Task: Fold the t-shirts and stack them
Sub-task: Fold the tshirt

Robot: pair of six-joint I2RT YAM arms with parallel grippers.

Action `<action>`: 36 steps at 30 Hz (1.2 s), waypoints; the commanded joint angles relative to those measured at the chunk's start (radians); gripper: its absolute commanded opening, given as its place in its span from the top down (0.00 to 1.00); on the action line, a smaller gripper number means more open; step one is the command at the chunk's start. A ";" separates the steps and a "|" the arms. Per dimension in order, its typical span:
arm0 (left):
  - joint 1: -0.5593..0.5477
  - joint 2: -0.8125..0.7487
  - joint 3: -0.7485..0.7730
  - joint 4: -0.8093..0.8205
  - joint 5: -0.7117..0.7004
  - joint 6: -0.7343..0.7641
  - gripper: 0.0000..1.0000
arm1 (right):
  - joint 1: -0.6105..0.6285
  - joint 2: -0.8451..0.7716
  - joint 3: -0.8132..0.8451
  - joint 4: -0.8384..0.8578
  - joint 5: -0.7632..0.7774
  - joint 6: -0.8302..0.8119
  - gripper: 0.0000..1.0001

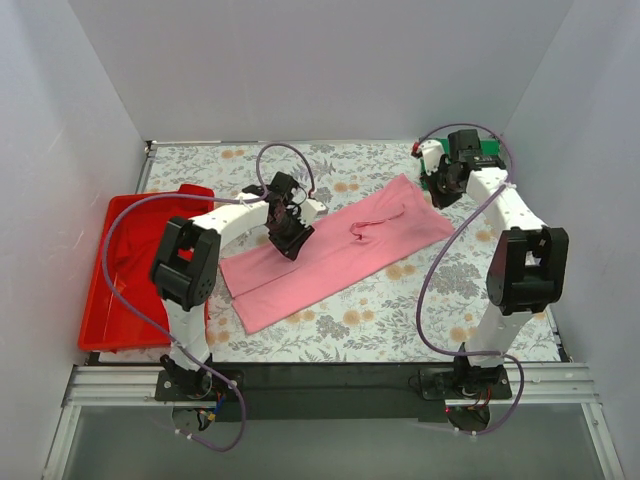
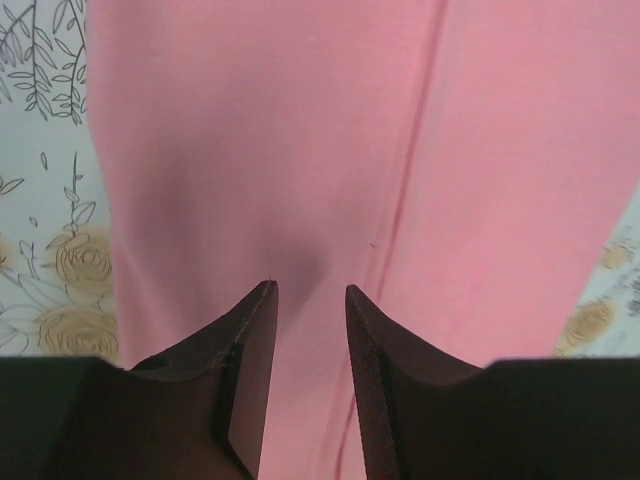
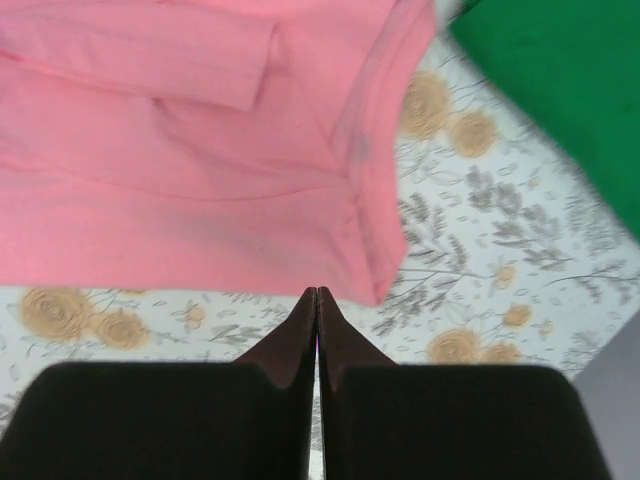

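**Ana:** How does the pink t-shirt point(image 1: 340, 255) lie?

**Ben:** It is folded into a long strip, flat on the flowered table point(image 1: 400, 320). Its long axis runs on a slant, from the near left to the far right. The far-right end is the wider one. I cannot tell which end is the neck.

**Ana:** And the green t-shirt point(image 3: 560, 80)?

**Ben:** It sits at the far right corner, just beyond the pink one's far end, with a strip of table between them. The right arm hides most of it from above, so I cannot make out its axis.

**Ana:** Counts?

**Ben:** Two shirts, one pink and one green. There is also one red tray point(image 1: 100, 310), at the table's left edge.

**Ana:** The grippers?

**Ben:** The left gripper point(image 2: 310, 290) hangs over the near-left half of the pink strip with its fingers parted. The right gripper point(image 3: 317, 292) has its fingers pressed together, tips in the air well above the table, near the pink shirt's far end. No cloth is pinched there.
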 commanded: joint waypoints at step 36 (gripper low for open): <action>0.021 -0.050 -0.253 -0.022 0.184 -0.274 0.71 | 0.236 0.846 0.770 0.190 0.201 0.045 0.99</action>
